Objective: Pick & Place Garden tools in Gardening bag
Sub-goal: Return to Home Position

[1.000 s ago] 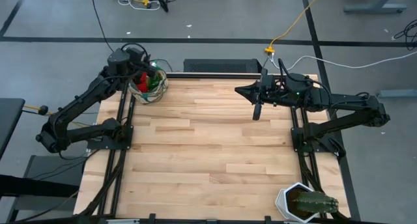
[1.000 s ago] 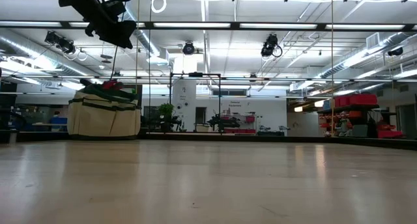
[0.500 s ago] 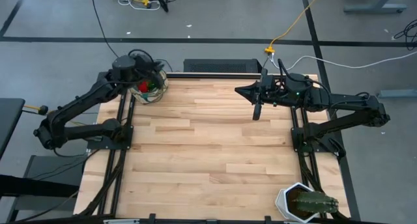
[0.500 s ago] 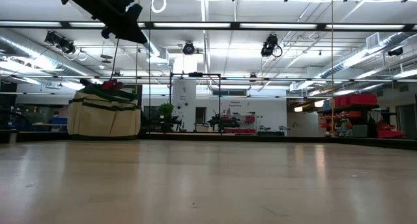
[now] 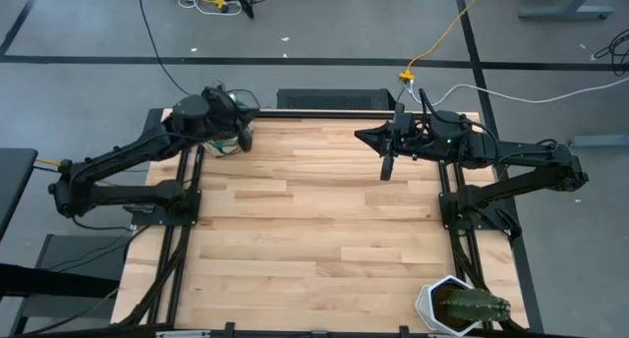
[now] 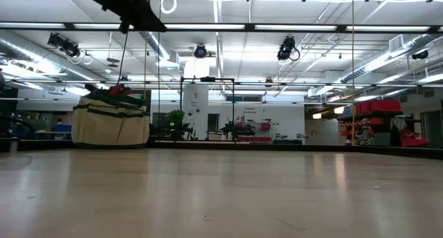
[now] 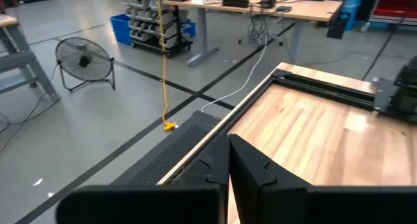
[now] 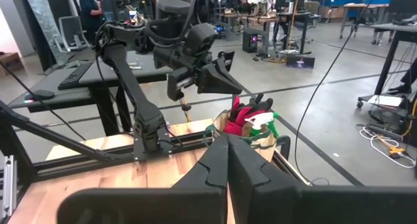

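Sitting on the table: the bag (image 6: pixel 111 124) is standing upright at the far left corner of the table (image 5: pixel 314 230).
Bag top: a red glove (image 8: pixel 242 113) and a green spray bottle (image 8: pixel 264 122) are poking out of the bag's open top. Anything else inside is hiding from view.
Left gripper: the left gripper (image 7: pixel 229 138) is hanging in the air above the bag and is not touching it. It is pointing along the far edge of the table. Its two fingers are pressing tight together and are holding nothing.
Right gripper: the right gripper (image 8: pixel 227 138) is hovering over the far right part of the table, well apart from the bag. It is pointing across at the left arm. Its two fingers are also pinching together and are holding nothing.
Plant: a white pot (image 5: pixel 432 301) with a green cactus (image 5: pixel 474 305) is sitting at the near right corner of the table, far from the bag and from both arms.
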{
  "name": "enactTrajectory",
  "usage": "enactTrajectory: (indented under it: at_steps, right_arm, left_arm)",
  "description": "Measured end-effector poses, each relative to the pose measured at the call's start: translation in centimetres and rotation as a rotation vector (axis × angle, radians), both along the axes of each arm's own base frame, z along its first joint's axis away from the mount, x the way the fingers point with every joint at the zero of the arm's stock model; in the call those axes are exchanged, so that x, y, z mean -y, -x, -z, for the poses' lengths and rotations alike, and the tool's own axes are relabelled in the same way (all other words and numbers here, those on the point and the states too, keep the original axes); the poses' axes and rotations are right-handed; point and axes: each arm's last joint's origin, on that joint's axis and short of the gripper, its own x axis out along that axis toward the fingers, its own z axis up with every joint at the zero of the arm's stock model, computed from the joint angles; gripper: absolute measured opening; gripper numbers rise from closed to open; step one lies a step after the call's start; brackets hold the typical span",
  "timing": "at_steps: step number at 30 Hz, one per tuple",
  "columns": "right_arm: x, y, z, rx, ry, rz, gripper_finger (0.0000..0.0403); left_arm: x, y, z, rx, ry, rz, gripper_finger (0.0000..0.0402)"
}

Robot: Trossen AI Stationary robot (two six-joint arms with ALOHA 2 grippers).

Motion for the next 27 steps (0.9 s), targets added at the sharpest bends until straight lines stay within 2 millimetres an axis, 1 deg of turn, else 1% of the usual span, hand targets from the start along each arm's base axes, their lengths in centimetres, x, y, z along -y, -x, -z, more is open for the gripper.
enactTrajectory:
  at_steps: [12,18,27]
  right_arm:
    - [0.0,0.0,0.0,0.000,0.000,0.000,0.0004]
    - [0.0,0.0,0.0,0.001,-0.001,0.000,0.0004]
    - [0.0,0.0,0.0,0.002,-0.003,0.000,0.0004]
  left_arm:
    - [1.8,-0.8,-0.2,0.011,-0.003,0.099,0.0004]
    - [2.9,-1.0,-0.3,0.069,0.071,0.139,0.0003]
    - [5.1,-1.0,-0.8,0.109,0.099,0.290,0.0002]
